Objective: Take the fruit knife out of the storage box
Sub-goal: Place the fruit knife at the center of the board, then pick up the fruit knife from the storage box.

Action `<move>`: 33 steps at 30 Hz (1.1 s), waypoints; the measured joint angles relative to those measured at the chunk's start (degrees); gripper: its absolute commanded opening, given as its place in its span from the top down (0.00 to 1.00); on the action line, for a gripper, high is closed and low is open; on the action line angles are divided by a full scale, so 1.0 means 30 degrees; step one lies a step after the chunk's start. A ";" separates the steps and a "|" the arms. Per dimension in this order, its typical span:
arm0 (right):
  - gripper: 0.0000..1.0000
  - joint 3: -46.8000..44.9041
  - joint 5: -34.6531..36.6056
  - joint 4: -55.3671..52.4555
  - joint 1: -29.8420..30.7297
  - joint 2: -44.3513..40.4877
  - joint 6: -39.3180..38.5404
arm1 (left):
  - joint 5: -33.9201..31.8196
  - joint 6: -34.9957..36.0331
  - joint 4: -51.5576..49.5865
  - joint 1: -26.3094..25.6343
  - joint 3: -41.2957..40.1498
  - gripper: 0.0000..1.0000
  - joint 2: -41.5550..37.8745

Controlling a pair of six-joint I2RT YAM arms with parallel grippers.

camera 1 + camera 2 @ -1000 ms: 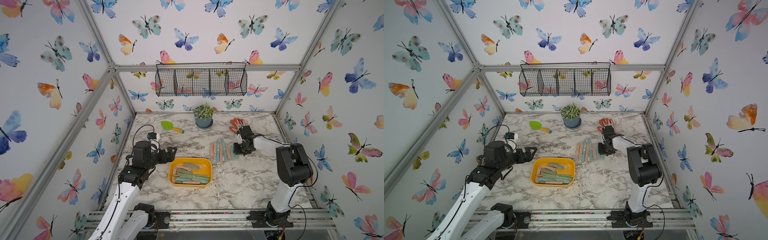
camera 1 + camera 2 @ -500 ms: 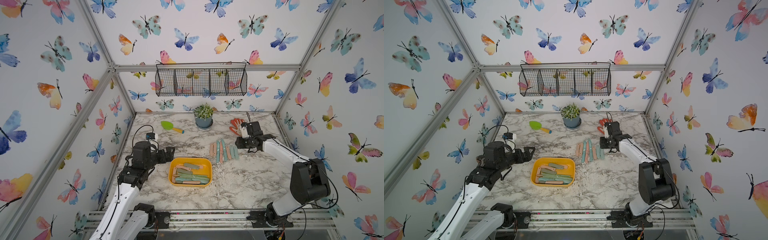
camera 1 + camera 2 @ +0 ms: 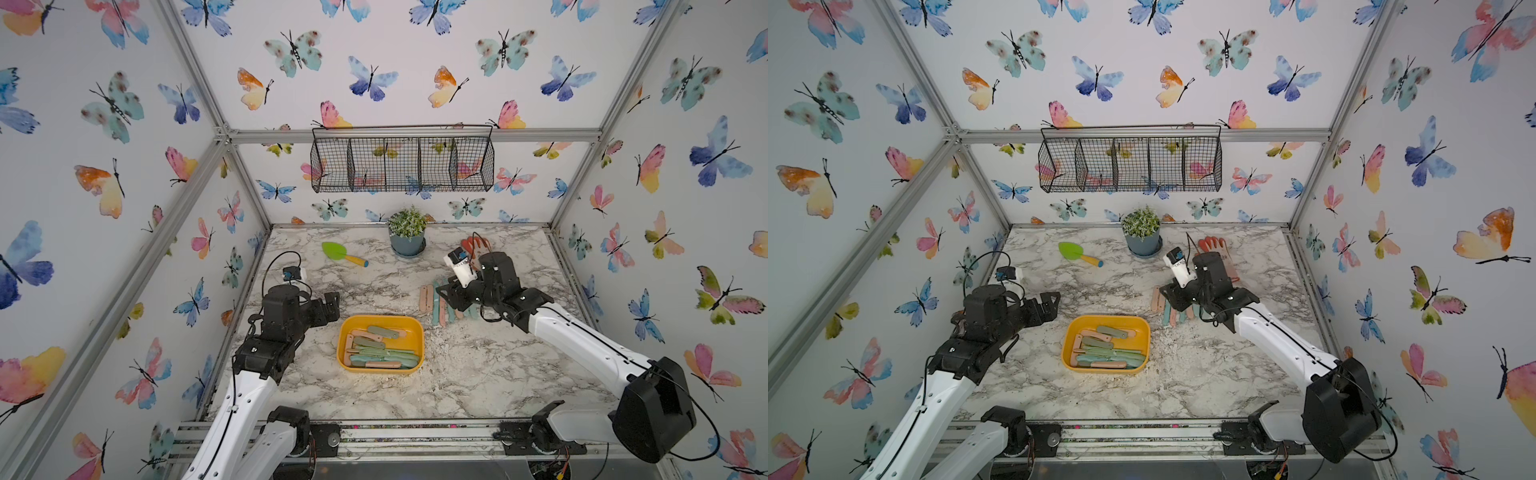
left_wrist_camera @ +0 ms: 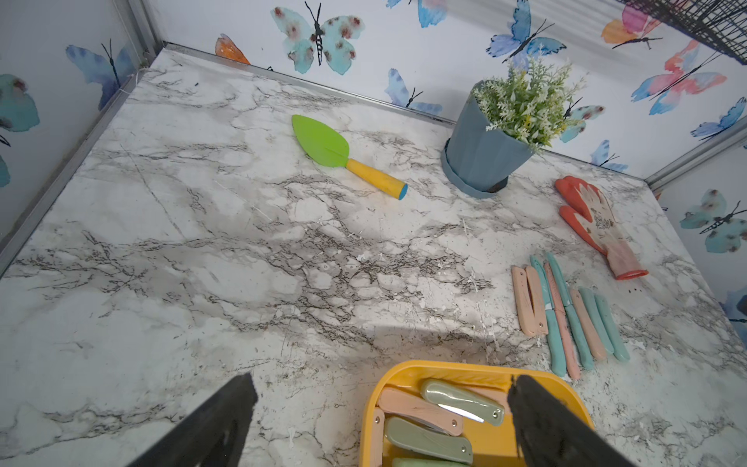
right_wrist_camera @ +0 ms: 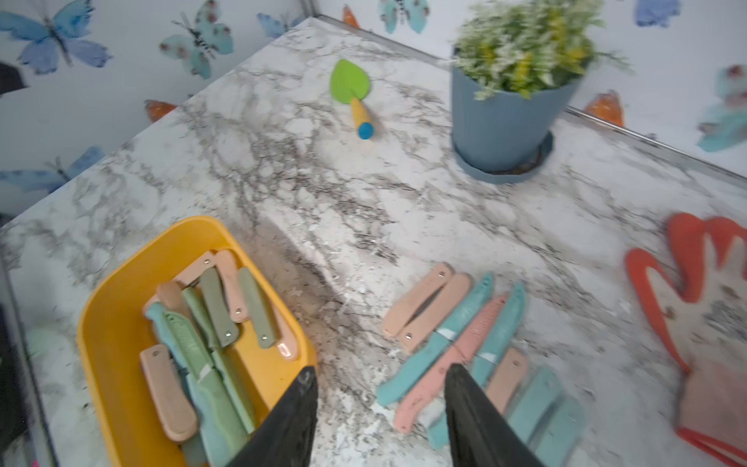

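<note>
Marble-patterned tabletop (image 3: 478, 374) is enclosed by walls papered with butterflies. Near its middle, toward the front, the yellow-orange storage box (image 3: 380, 320) (image 3: 1105, 319) is seen lying flat. A loose pile of fruit knives (image 3: 382, 347) (image 5: 210, 335) in green, teal and peach is held inside it, some folded, some sheathed. None of them is gripped.

Just behind and to the right of the box, a row of knives (image 4: 566, 315) (image 5: 452, 335) is laid side by side on the marble, outside the box.

The right gripper (image 3: 451, 300) (image 5: 380, 388) is held over this row, and part of the row is hidden by it in both top views. Its fingers (image 5: 469, 404) are seen apart in the right wrist view, with nothing between them.

The left gripper (image 3: 330, 305) (image 4: 380, 404) is raised near the box's left side, apart from it. Its fingers (image 4: 226, 416) are spread wide and nothing is held.

Farther back, a green trowel (image 3: 343, 253) with a yellow handle is laid on the marble. A potted plant (image 3: 407, 239) is stood upright near the rear wall, and an orange-fingered glove (image 4: 598, 226) is laid beyond the row. A black wire basket (image 3: 401, 164) is hung on the back wall.
</note>
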 measured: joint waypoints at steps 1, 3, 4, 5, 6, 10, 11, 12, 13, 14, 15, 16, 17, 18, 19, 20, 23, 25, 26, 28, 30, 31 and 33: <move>0.44 0.0044 -0.0044 0.0022 0.0685 0.0197 -0.0364 | -0.0131 -0.0022 -0.0058 0.0000 0.0000 0.02 -0.0007; 0.44 0.0306 -0.0189 -0.0036 0.1982 0.0874 -0.1078 | -0.0554 -0.0080 -0.0189 0.0000 0.0000 0.01 -0.0029; 0.44 0.0517 -0.0255 -0.0146 0.2426 0.1268 -0.1319 | -0.0758 -0.0131 -0.0255 0.0000 0.0000 0.02 -0.0044; 0.44 0.0816 -0.0335 -0.0321 0.2885 0.1792 -0.1676 | -0.0976 -0.0153 -0.0328 0.0000 0.0000 0.02 -0.0073; 0.45 0.1224 -0.0306 -0.0605 0.3359 0.2397 -0.1974 | -0.1173 -0.0204 -0.0401 0.0000 0.0000 0.02 -0.0102; 0.46 0.2900 -0.0051 -0.1617 0.4889 0.4692 -0.2900 | -0.1785 -0.0357 -0.0532 0.0000 0.0000 0.02 -0.0226; 0.46 0.3315 0.0073 -0.1880 0.5275 0.5253 -0.3089 | -0.1865 -0.0372 -0.0539 0.0015 0.0000 0.02 -0.0240; 0.47 0.3738 0.0226 -0.2178 0.5690 0.5880 -0.3286 | -0.2004 -0.0408 -0.0539 0.0015 0.0000 0.01 -0.0248; 0.48 0.4087 0.0364 -0.2448 0.5989 0.6390 -0.3388 | -0.2084 -0.0423 -0.0546 0.0015 0.0000 0.02 -0.0248; 0.48 0.4473 0.0554 -0.2754 0.6295 0.6980 -0.3534 | -0.2142 -0.0430 -0.0554 0.0015 0.0000 0.01 -0.0255; 0.48 0.4794 0.0656 -0.3031 0.6550 0.7504 -0.3628 | -0.2171 -0.0437 -0.0554 0.0015 0.0000 0.02 -0.0255; 0.49 0.5056 0.0736 -0.3264 0.6790 0.7970 -0.3708 | -0.2186 -0.0437 -0.0554 0.0015 0.0000 0.02 -0.0262; 0.49 0.5311 0.0838 -0.3512 0.6987 0.8400 -0.3752 | -0.2222 -0.0437 -0.0554 0.0022 0.0000 0.02 -0.0277; 0.49 0.5530 0.0940 -0.3738 0.7125 0.8816 -0.3789 | -0.2244 -0.0444 -0.0554 0.0022 0.0000 0.02 -0.0284; 0.49 0.5683 0.1035 -0.3927 0.7206 0.9136 -0.3810 | -0.2251 -0.0452 -0.0554 0.0022 0.0000 0.01 -0.0291; 0.49 0.5829 0.1158 -0.4080 0.7249 0.9420 -0.3810 | -0.2244 -0.0459 -0.0554 0.0022 0.0000 0.02 -0.0299; 0.49 0.6339 0.1741 -0.4510 0.7257 1.0193 -0.3694 | -0.2229 -0.0481 -0.0554 0.0022 0.0000 0.02 -0.0342; 0.50 0.6878 0.2222 -0.4867 0.7257 1.0717 -0.3621 | -0.2149 -0.0481 -0.0539 0.0022 0.0000 0.02 -0.0379; 0.51 0.7191 0.2514 -0.5042 0.7257 1.1016 -0.3548 | -0.2098 -0.0481 -0.0532 0.0022 0.0000 0.02 -0.0408; 0.51 0.7664 0.2892 -0.5158 0.7257 1.1482 -0.3424 | -0.1982 -0.0481 -0.0532 0.0022 0.0000 0.02 -0.0437; 0.51 0.7956 0.3286 -0.5253 0.7257 1.1810 -0.3264 | -0.1814 -0.0481 -0.0517 0.0022 0.0000 0.02 -0.0466; 0.51 0.8029 0.3432 -0.5304 0.7257 1.1912 -0.3191 | -0.1756 -0.0474 -0.0517 0.0022 0.0000 0.02 -0.0474; 0.51 0.8131 0.3781 -0.5428 0.7257 1.2116 -0.3118 | -0.1639 -0.0474 -0.0517 0.0022 0.0000 0.02 -0.0481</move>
